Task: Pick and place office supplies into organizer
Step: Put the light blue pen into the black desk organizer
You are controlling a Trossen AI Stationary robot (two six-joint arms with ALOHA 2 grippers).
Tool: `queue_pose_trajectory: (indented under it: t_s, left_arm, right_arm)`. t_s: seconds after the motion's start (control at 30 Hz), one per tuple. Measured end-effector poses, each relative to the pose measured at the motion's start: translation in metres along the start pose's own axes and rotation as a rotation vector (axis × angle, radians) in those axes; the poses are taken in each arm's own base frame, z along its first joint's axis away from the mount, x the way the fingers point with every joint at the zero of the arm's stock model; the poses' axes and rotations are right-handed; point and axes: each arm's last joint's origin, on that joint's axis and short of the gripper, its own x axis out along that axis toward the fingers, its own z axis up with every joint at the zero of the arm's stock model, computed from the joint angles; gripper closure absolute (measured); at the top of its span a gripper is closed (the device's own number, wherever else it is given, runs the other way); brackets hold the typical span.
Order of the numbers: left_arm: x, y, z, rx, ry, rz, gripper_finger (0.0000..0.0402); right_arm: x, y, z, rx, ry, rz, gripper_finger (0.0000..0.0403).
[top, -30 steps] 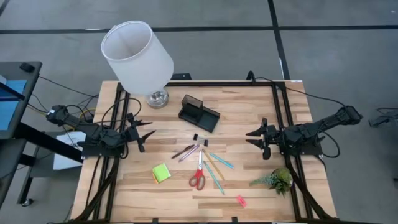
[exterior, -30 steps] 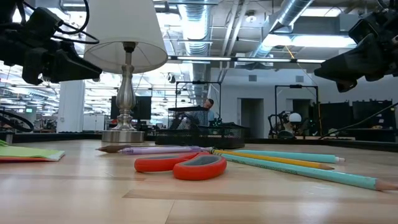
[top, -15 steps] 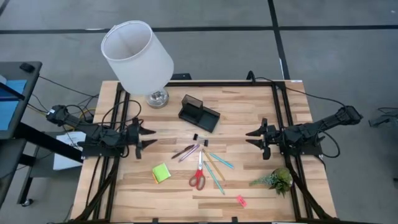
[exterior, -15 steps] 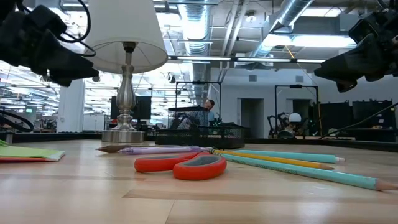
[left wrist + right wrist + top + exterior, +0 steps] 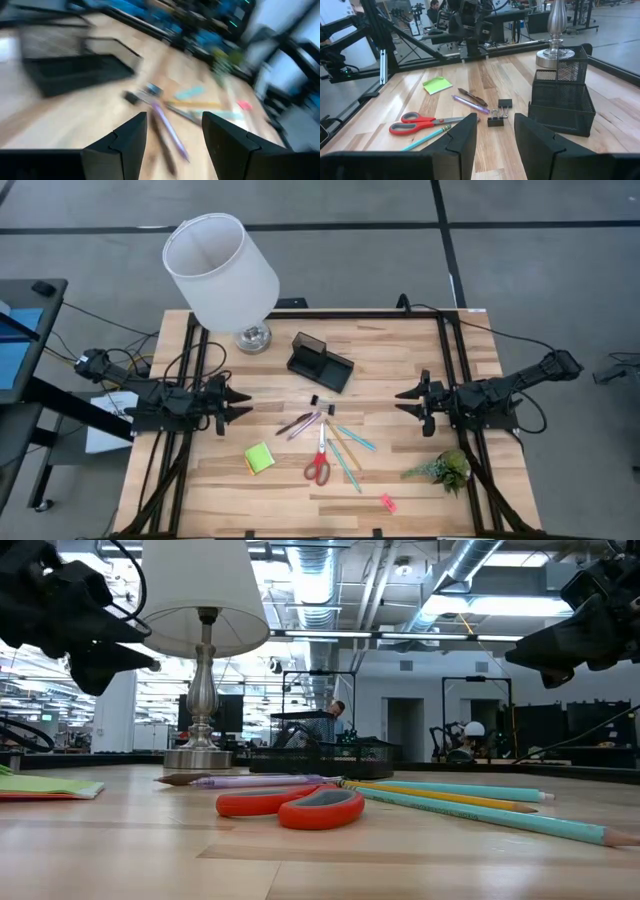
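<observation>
- Worktop: supplies loose at centre, none stowed yet.
- Organizer: behind the pile, apparently empty.
- Left tool: half open, aimed at pens.
- Right tool: partly open, empty, waiting opposite.
- Scissors: flat beside sticky pad.

Scissors red handles. Pad lime green. Organizer black mesh. Pencils teal and yellow, one pen purple. Clips black. Lamp shade white, base silver. Plant green. Table pale wood grain.
</observation>
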Motion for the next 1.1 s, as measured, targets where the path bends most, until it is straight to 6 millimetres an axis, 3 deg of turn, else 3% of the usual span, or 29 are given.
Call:
queue_pose_trajectory:
  t_s: [0.2,0.53,0.8,1.1]
  left_arm:
    - [-0.001,-0.008,-0.002,0.048,0.087,-0.216,0.0220]
    - [-0.001,-0.016,0.008,0.144,-0.049,-0.258,0.0220]
    - [0.009,-0.011,0.000,0.214,-0.023,-0.040,0.0220]
    - [0.016,-0.012,0.000,0.160,-0.056,0.042,0.0220]
  right_arm:
    - [0.000,0.000,0.000,0.000,0.000,0.000,0.0278]
    - [0.000,0.000,0.001,0.008,-0.013,0.002,0.0278]
    - [-0.001,0.001,0.010,0.217,-0.097,0.025,0.0278]
    - [0.001,-0.003,0.012,0.272,-0.122,-0.018,0.0278]
